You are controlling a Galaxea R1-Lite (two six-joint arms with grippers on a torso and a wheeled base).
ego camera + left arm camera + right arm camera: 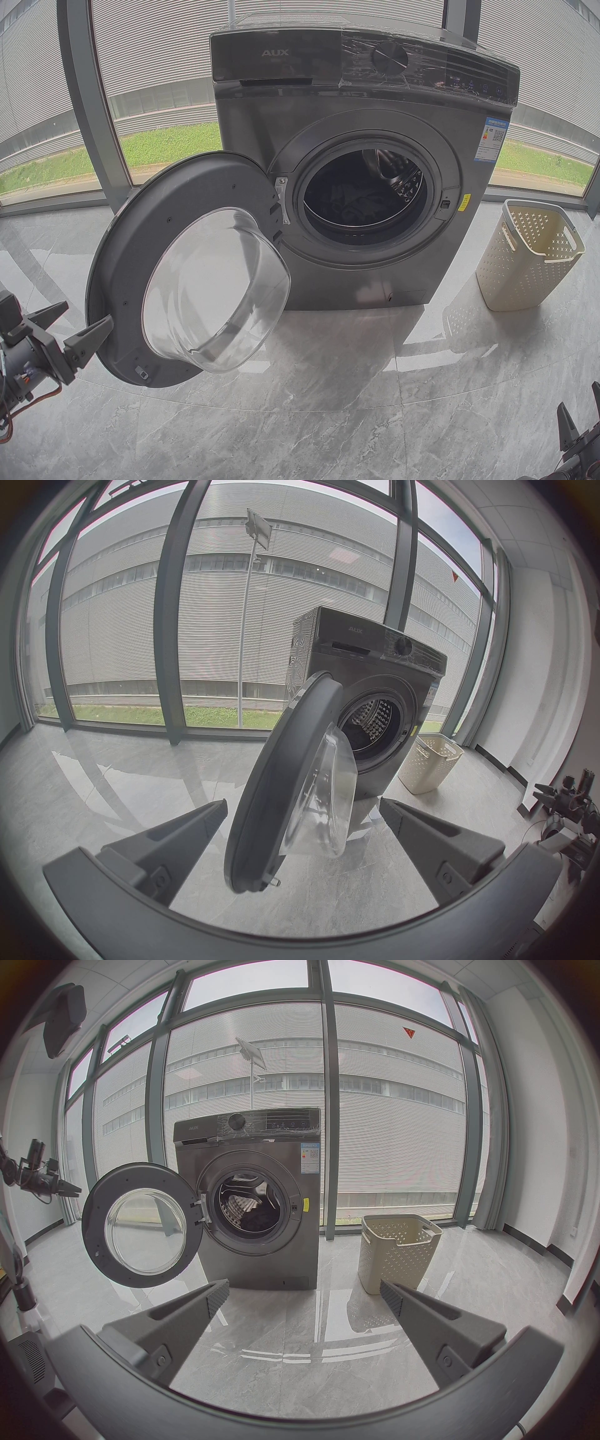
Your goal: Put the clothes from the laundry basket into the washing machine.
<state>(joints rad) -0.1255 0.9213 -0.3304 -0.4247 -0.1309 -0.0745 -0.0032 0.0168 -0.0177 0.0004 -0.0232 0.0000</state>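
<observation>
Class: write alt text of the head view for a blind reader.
A grey washer stands with its door swung wide open, dark clothes in the drum. A cream basket stands beside it; the open left gripper is near the door.

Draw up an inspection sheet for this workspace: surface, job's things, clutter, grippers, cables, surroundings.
Surface: glossy grey stone-look floor, with reflections on it.
Job's things: the washing machine has its door swung wide open toward the robot's left. Dark clothes lie in the drum. The cream laundry basket stands on the floor at the machine's right, with no clothes visible in it.
Clutter: nothing seen.
Grippers: the left gripper is open and empty, near the door's lower edge. The right gripper is open and empty, well back from the machine.
Cables: a thin reddish wire loops by the left wrist.
Surroundings: tall windows behind the machine, with grass and a building outside.
</observation>
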